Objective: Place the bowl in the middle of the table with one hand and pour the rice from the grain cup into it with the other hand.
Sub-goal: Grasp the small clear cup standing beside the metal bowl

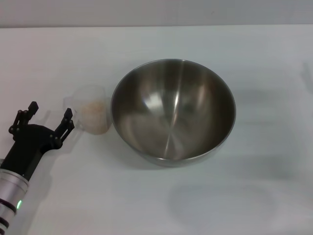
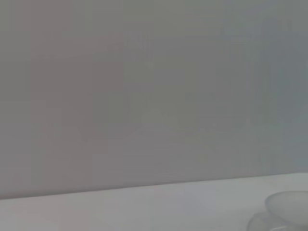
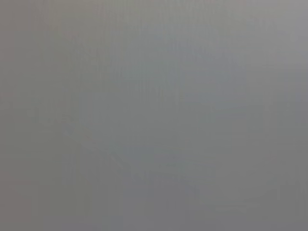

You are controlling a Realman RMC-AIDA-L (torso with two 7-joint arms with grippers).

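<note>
The small clear plastic grain cup (image 1: 92,115) stands upright on the plain white matte desk (image 1: 254,191), left of centre in my head view. The pale beige rice (image 1: 94,113) sits inside it as a loose mass that fills much of the cup. The cup's right side is just beside the outer wall of the large round stainless-steel bowl (image 1: 173,110), so close that I cannot tell whether they touch. The bowl stands upright near the middle of the desk, its shiny brushed grey inside facing up.

My black two-fingered left gripper (image 1: 49,117) is on the cup's left, low over the desk, at the end of the arm with its silver-white cylindrical segment. My fingers (image 1: 66,122) are spread wide and hold nothing. The right-hand finger's tip is just beside the cup's left wall, at about the height of its handle side; the other finger is well apart from the cup, farther left. The cup lies outside the gap between them, off to the right of it.

In my left wrist view, a strip of the desk and a pale rounded edge of the cup (image 2: 288,204) show in one corner.

My right gripper is in none of the views, and the right wrist view is a blank grey field.
</note>
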